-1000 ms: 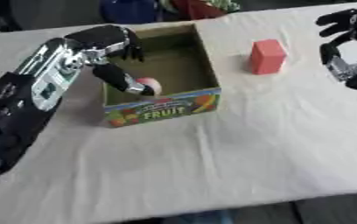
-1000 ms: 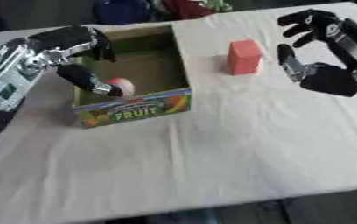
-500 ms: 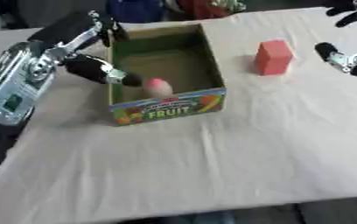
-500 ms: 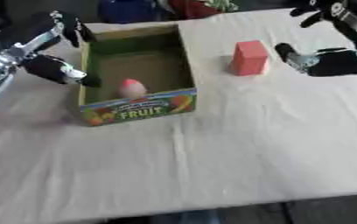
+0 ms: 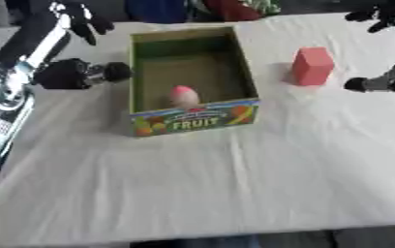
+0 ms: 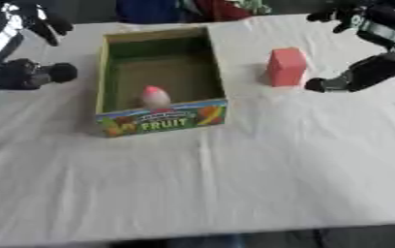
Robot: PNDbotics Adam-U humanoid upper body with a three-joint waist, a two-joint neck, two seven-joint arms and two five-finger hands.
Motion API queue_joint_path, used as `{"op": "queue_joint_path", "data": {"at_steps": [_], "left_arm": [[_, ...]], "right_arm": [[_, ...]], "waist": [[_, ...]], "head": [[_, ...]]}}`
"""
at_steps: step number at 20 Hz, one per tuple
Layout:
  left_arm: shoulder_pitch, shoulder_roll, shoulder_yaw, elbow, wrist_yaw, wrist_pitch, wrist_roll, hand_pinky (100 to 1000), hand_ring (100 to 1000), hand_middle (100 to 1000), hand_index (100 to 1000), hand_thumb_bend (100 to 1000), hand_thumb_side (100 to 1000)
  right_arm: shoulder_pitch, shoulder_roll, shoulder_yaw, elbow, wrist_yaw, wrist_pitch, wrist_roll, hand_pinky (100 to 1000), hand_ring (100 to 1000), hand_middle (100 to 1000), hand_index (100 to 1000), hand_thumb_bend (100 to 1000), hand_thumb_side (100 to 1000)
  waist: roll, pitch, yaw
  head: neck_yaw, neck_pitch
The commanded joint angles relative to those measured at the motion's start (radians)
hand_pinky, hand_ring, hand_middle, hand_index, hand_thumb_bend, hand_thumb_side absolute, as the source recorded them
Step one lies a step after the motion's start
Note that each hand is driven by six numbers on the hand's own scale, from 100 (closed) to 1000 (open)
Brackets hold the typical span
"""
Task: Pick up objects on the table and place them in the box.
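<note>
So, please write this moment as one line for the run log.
left hand: open, beside box | pink object: inside box | right hand: open, right of red block | red block: on table

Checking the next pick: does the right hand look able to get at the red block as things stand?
Probably yes. The right hand is open just to the right of the red block, which stands alone on the white tablecloth with nothing between them.

One box [image 5: 192, 121] is seen, one pink rounded object [image 5: 182, 96] inside it, and one red block [image 5: 312, 66] on the worktop [image 5: 260, 179].
</note>
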Motion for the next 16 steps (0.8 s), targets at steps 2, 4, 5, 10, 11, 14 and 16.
{"op": "queue_joint_path", "data": {"at_steps": [2, 4, 5, 10, 11, 14, 16], "left_arm": [[0.010, 0.028, 0.032, -0.038, 0.035, 0.006, 0.029, 668, 541, 577, 710, 984, 946], [0.022, 0.026, 0.038, -0.046, 0.049, 0.005, 0.038, 668, 539, 575, 710, 981, 948], [0.028, 0.024, 0.040, -0.050, 0.056, 0.003, 0.041, 668, 539, 575, 709, 981, 949], [0.049, 0.018, 0.049, -0.063, 0.077, -0.002, 0.053, 668, 536, 572, 709, 975, 954], [0.052, 0.017, 0.051, -0.064, 0.079, -0.002, 0.055, 667, 536, 572, 709, 969, 954], [0.059, 0.013, 0.055, -0.066, 0.085, -0.003, 0.061, 667, 534, 570, 709, 969, 957], [0.061, 0.010, 0.056, -0.066, 0.088, -0.004, 0.063, 667, 534, 570, 709, 968, 958]], "right_arm": [[-0.050, -0.005, -0.016, 0.100, 0.034, -0.021, 0.016, 833, 943, 917, 953, 520, 283], [-0.074, 0.012, -0.022, 0.159, 0.026, -0.025, 0.036, 828, 935, 909, 944, 476, 258], [-0.087, 0.022, -0.028, 0.189, 0.022, -0.024, 0.046, 824, 930, 906, 940, 443, 229], [-0.144, 0.062, -0.060, 0.314, 0.013, -0.015, 0.074, 817, 923, 898, 930, 349, 160], [-0.155, 0.069, -0.066, 0.335, 0.015, -0.013, 0.078, 816, 922, 897, 928, 323, 162], [-0.183, 0.090, -0.077, 0.391, 0.028, -0.010, 0.084, 815, 920, 895, 926, 327, 142], [-0.198, 0.103, -0.081, 0.423, 0.046, -0.010, 0.087, 818, 922, 897, 928, 333, 146]], "waist": [[-0.007, -0.015, 0.010], [-0.009, -0.016, 0.018], [-0.010, -0.016, 0.022], [-0.014, -0.018, 0.035], [-0.016, -0.018, 0.037], [-0.019, -0.018, 0.044], [-0.021, -0.018, 0.050]], "head": [[-0.014, -0.007], [-0.018, -0.005], [-0.019, -0.004], [-0.026, 0.002], [-0.028, 0.004], [-0.034, 0.006], [-0.039, 0.007]]}}
